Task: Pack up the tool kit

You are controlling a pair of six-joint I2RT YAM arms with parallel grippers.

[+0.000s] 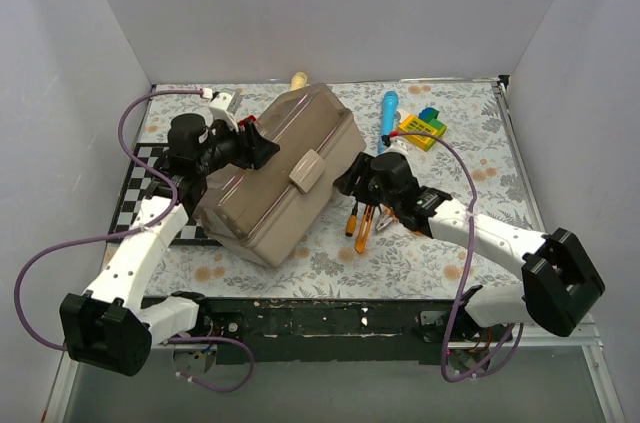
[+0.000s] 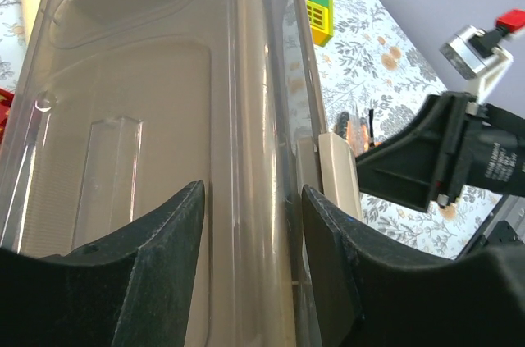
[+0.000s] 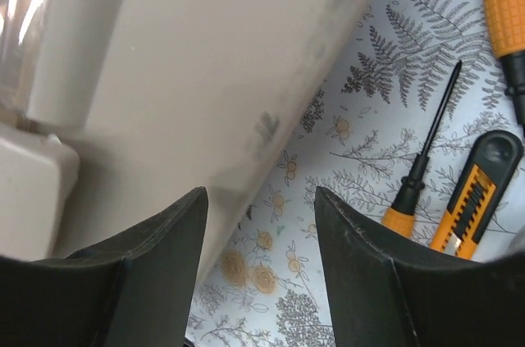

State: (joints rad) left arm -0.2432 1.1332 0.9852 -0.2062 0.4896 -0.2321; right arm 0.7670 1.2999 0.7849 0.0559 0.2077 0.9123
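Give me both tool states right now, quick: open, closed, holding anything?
Left tool: closed on the rim of the toolbox.
Right tool: open, holding nothing, right beside the toolbox.

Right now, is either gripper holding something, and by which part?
The left gripper clamps the toolbox by its lid's edge; the right gripper, open beside it, holds nothing.

Legible text: none.
Item: white lettering (image 2: 495, 162), several lines of small print on the black body of the right gripper (image 2: 381, 171), to the right of the toolbox (image 2: 164, 117). Too small and blurred to read.
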